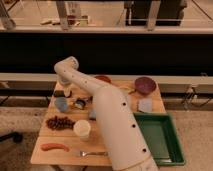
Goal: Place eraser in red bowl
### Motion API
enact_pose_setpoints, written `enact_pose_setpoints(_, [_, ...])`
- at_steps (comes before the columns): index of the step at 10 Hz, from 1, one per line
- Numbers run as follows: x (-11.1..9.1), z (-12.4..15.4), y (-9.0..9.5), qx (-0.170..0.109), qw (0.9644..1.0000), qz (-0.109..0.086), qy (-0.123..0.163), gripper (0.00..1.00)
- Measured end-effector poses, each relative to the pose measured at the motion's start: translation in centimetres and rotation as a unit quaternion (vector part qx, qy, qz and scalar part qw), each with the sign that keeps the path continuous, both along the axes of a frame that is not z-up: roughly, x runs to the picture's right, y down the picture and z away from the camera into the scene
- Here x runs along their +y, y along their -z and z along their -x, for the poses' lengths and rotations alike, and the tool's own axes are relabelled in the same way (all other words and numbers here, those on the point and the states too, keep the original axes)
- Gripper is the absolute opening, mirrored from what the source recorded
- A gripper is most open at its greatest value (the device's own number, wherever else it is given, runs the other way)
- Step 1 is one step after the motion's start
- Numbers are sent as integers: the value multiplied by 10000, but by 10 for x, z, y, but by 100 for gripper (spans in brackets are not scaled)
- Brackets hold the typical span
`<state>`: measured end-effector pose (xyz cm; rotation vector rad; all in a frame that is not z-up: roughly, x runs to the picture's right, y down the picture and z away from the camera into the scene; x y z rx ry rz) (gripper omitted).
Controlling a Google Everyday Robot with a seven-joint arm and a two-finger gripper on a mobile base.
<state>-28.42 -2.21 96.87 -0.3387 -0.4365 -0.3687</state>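
The eraser is a small dark block lying at the far left of the wooden table. My gripper hangs down from the white arm's bend, right beside the eraser or on it; I cannot tell whether they touch. The red bowl stands at the table's back middle, to the right of the gripper, partly hidden behind the arm.
A dark purple bowl stands back right with a grey-blue cloth in front of it. A green tray is at the right. A blue cup, grapes, a white cup, a sausage and a fork fill the left.
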Motion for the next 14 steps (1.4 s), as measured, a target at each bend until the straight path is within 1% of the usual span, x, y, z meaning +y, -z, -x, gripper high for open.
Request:
enact_pose_setpoints(2, [1,-5,1,59,9998,115,-152,80])
enact_pose_setpoints(4, [5,-3,3,86,9993,242,-263,80])
enact_pose_setpoints(6, [11,-5,2,121,9985,385,-364,80])
enact_pose_setpoints(7, [14,-8,1,197,9976,498,-437,80])
enact_pose_setpoints(8, [18,-6,1,278,9963,662,-481,80])
enact_pose_setpoints(9, [22,-2,2,337,9950,821,-466,80])
enact_pose_setpoints(10, [24,3,2,324,9948,859,-451,80])
enact_pose_setpoints(14, [30,-2,-11,351,9939,894,-539,80])
